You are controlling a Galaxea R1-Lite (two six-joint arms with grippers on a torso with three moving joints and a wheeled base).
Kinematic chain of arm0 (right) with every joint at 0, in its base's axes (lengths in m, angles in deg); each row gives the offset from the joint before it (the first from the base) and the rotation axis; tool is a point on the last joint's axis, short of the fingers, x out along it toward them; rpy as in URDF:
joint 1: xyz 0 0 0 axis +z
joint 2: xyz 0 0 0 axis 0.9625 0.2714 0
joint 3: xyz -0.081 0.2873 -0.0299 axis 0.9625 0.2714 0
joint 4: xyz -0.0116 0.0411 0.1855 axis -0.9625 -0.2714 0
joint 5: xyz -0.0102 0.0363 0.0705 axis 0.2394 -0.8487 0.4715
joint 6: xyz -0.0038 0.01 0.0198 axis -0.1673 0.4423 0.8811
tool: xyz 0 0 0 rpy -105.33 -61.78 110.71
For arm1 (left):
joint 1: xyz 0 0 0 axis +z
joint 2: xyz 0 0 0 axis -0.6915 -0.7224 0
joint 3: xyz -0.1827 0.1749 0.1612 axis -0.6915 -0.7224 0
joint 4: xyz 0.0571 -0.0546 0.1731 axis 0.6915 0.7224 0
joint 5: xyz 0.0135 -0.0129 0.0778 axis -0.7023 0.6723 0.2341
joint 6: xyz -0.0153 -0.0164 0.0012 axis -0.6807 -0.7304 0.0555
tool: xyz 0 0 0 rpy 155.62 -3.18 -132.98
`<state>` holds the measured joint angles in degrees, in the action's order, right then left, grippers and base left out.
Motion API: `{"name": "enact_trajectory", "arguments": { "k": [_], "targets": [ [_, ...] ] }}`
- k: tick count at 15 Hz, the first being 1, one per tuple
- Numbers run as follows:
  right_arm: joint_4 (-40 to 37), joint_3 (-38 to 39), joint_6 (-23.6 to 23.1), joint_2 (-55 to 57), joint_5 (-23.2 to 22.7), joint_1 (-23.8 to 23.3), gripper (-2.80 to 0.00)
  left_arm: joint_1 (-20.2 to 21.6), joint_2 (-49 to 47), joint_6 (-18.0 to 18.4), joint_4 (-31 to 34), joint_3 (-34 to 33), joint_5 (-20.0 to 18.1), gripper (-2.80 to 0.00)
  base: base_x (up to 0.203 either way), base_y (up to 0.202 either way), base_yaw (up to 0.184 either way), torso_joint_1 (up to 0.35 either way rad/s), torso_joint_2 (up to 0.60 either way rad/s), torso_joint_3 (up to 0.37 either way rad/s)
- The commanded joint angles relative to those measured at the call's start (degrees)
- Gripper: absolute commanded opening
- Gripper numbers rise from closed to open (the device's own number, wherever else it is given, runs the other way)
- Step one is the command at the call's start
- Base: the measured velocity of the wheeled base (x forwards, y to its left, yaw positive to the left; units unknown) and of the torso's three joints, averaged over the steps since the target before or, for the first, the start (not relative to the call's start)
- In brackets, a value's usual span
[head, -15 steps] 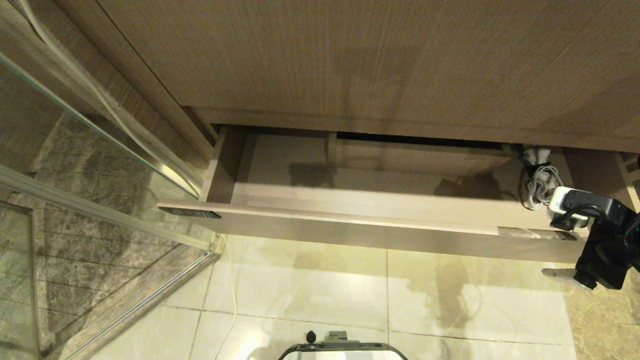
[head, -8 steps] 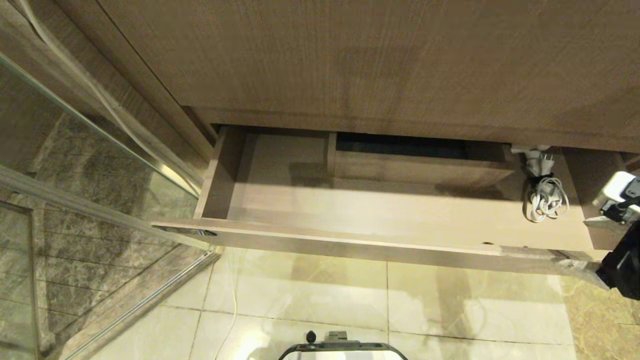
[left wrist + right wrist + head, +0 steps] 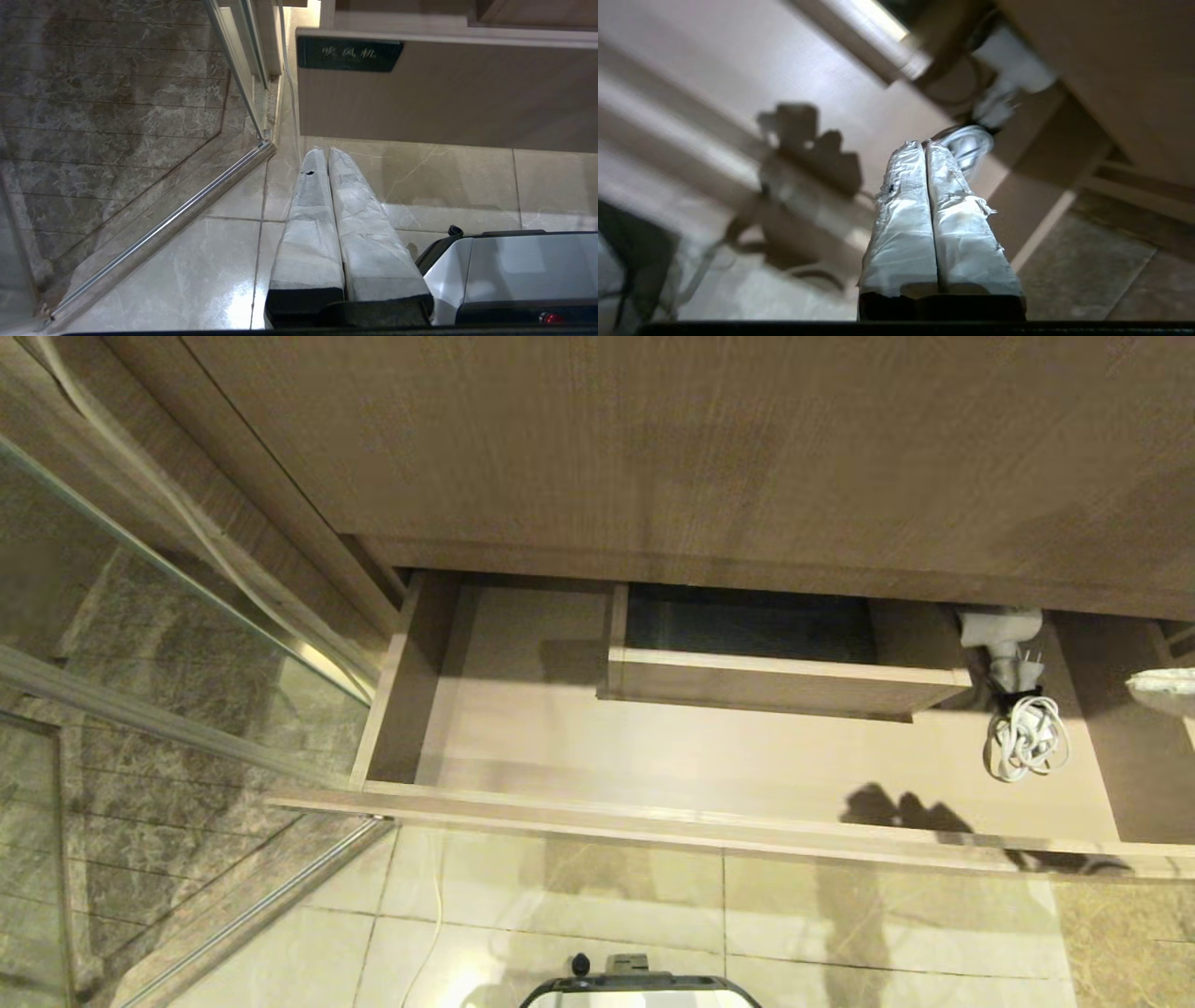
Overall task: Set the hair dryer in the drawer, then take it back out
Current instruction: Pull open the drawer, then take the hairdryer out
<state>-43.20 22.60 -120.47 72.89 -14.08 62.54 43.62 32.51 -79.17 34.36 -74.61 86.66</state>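
Note:
The drawer [image 3: 653,812] stands pulled far out under the taller wood panel, its front also showing in the left wrist view [image 3: 444,93]. The white hair dryer [image 3: 1001,625] lies inside at the rear right, half under the panel, with its coiled cord [image 3: 1027,742] in front of it. My right gripper [image 3: 923,144] hovers over the drawer's right end, shut and empty, pointing toward the cord [image 3: 971,144] and the blurred hair dryer [image 3: 1015,60]. Only its wrapped fingertips [image 3: 1158,683] reach into the head view. My left gripper [image 3: 325,151] is parked shut above the floor.
A boxed cutout [image 3: 775,681] takes up the drawer's rear centre. A glass shower door [image 3: 187,616] with a metal rail runs along the left. My base [image 3: 639,989] sits on the tiled floor before the drawer. A dark label [image 3: 349,53] marks the drawer front's left end.
The drawer has slid farther out, uncovering the cutout and the hair dryer's body. My right gripper has left the drawer front, moved up toward the right edge and shut.

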Motion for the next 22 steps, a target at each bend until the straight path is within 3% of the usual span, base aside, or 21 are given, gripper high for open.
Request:
{"name": "enact_trajectory", "arguments": {
  "k": [1, 3, 6, 9, 12, 17, 18, 22],
  "targets": [
    [-0.03, -3.48, -0.29, 4.13, -0.12, -4.2, -2.8, -0.04, 0.0, 0.0, 0.0, -0.09, -0.01, -2.8, 0.0, 0.0, 0.0, 0.0, 0.0, 0.0],
    [-0.28, -6.48, -0.73, 9.69, -0.06, -10.33, -2.8, -0.04, 0.0, 0.0, 0.0, -0.09, -0.01, -2.8, 0.0, 0.0, 0.0, 0.0, 0.0, 0.0],
    [-2.18, -9.58, -0.52, 15.67, 0.21, -14.68, -2.8, -0.04, 0.0, 0.0, 0.0, -0.09, -0.01, -2.8, 0.0, 0.0, 0.0, 0.0, 0.0, 0.0],
    [-2.35, -10.06, 1.88, 20.86, 0.63, -15.83, -2.8, -0.04, 0.0, 0.0, 0.0, -0.08, -0.01, -2.8, 0.0, 0.0, 0.0, 0.0, 0.0, 0.0],
    [-2.06, -11.65, 10.74, 26.66, 0.4, -16.08, -2.8, 0.05, 0.0, 0.0, 0.0, -0.09, -0.01, -2.8, 0.0, 0.0, 0.0, 0.0, 0.0, 0.0],
    [-1.06, -14.39, 12.6, 35.6, -0.08, -15.91, -2.8, 0.05, 0.0, 0.0, 0.0, 0.0, -0.01, -2.8, 0.0, 0.0, 0.0, 0.0, 0.0, 0.0],
    [-0.27, -15.08, 12.73, 37.19, -0.32, -15.89, 0.0, -0.04, 0.0, 0.0, 0.0, -0.09, -0.01, -2.8, 0.0, 0.0, 0.0, 0.0, 0.0, 0.0],
    [1.98, -21.26, 12.65, 45.19, -0.58, -15.8, 0.0, -0.04, 0.0, 0.0, 0.0, 0.0, -0.01, -2.8, 0.0, 0.0, 0.0, 0.0, 0.0, 0.0]
  ]
}}
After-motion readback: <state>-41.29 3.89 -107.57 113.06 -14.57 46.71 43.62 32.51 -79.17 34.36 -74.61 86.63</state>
